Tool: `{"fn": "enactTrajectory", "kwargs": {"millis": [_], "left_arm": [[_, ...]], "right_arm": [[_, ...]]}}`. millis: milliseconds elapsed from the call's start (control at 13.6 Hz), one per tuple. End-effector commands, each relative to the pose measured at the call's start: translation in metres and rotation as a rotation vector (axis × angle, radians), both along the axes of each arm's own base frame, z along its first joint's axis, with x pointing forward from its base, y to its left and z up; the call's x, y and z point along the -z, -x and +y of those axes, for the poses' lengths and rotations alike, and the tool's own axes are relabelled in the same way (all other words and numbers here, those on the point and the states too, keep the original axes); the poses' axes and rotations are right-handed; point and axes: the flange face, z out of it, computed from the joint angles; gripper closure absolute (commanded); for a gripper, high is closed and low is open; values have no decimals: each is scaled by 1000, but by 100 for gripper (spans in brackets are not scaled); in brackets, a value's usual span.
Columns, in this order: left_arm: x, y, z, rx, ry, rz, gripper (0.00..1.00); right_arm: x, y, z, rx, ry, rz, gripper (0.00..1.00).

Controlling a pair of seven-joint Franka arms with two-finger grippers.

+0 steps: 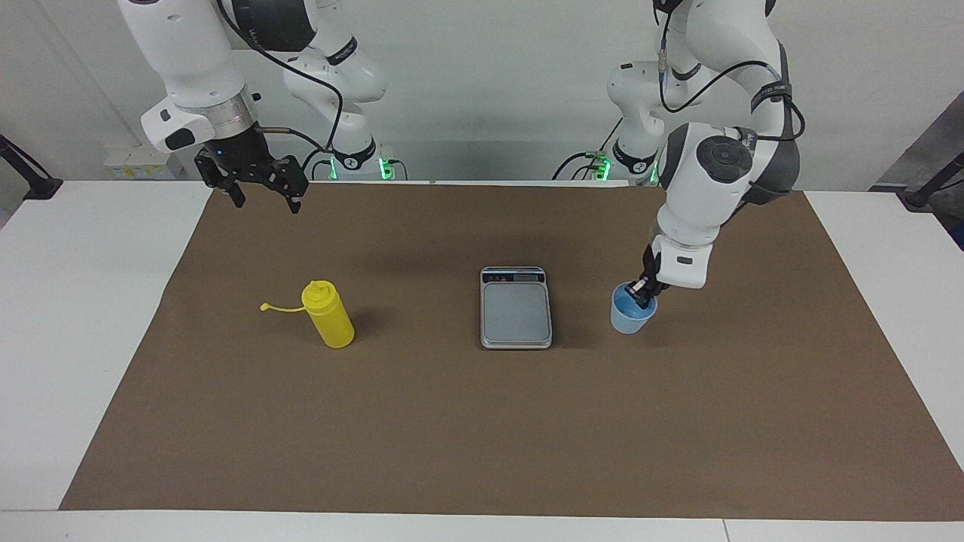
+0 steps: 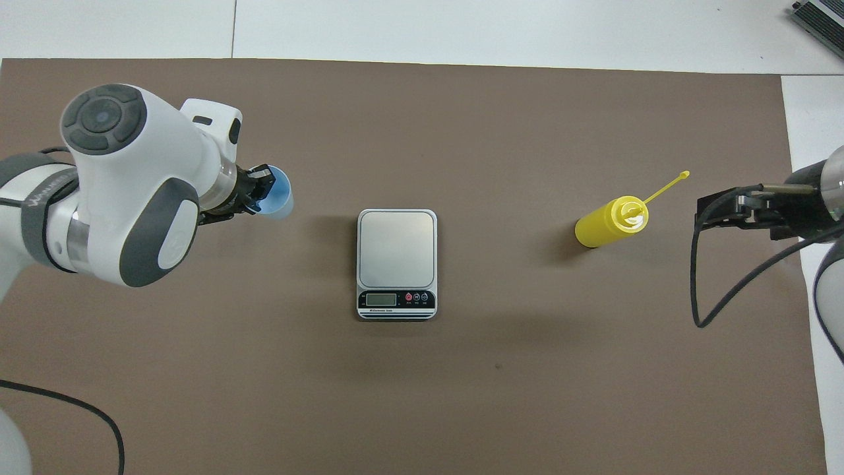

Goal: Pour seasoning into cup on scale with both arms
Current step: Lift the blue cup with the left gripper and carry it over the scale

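Observation:
My left gripper [image 1: 642,292] [image 2: 260,191] is shut on the rim of the light-blue cup [image 1: 631,316] [image 2: 281,199], one finger inside it. The cup is upright, a little over the mat, just beside the scale at the left arm's end. The grey scale [image 1: 516,310] [image 2: 396,247] lies mid-mat with nothing on it, its display strip toward the robots. The yellow seasoning bottle [image 1: 329,318] [image 2: 605,225] stands upright toward the right arm's end, its cap strap sticking out. My right gripper [image 1: 267,203] [image 2: 709,210] waits open, raised over the mat's edge, apart from the bottle.
A brown mat [image 1: 482,436] [image 2: 422,396] covers most of the white table [image 1: 75,301]. A black cable [image 2: 719,297] loops down from the right wrist. Both arm bases stand at the robots' end of the table.

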Motion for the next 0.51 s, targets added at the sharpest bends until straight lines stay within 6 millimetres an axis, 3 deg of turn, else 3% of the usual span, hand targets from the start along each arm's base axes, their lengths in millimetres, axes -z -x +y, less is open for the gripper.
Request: {"fn": "enactTrajectory", "kwargs": {"millis": [0,441], "left_arm": [[-3,4,-24,-91,1,-14,100],[-7,23,-85,-135,88,-89,100]], "right_arm": [[-1,7,-1,13,-8,-7,0],[-1,7,-1,13,-8,-7,0]]}}
